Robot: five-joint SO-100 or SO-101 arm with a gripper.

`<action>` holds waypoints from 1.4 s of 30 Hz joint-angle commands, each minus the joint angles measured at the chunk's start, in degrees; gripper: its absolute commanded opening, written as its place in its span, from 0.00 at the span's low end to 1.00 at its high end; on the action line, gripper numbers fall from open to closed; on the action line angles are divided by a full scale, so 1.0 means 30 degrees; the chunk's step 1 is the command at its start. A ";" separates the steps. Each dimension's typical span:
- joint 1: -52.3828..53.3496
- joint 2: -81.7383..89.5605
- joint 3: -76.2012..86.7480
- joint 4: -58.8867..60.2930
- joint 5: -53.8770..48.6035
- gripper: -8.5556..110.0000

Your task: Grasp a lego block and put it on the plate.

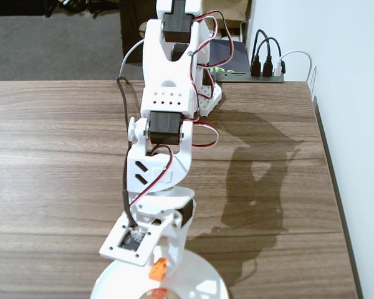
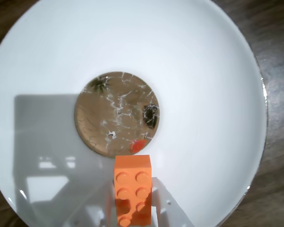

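Observation:
The orange lego block sits between my gripper's white fingers, studs facing the wrist camera. The gripper is shut on it and holds it over the large white plate, just below the greyish-brown centre as the wrist view shows it. In the fixed view the block shows under the gripper at the bottom edge, above the plate's near-white rim. Whether the block touches the plate cannot be told.
The arm's base stands at the back of the brown wooden table. Black plugs and cables lie at the back right. The table's right edge runs along a white wall.

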 commanded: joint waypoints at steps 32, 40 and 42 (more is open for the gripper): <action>0.0234 0.3193 0.0176 0.1377 0.2168 0.20; 0.0557 0.8203 0.4512 0.1992 0.3428 0.13; 0.0527 0.9727 0.6035 0.2080 0.3896 0.08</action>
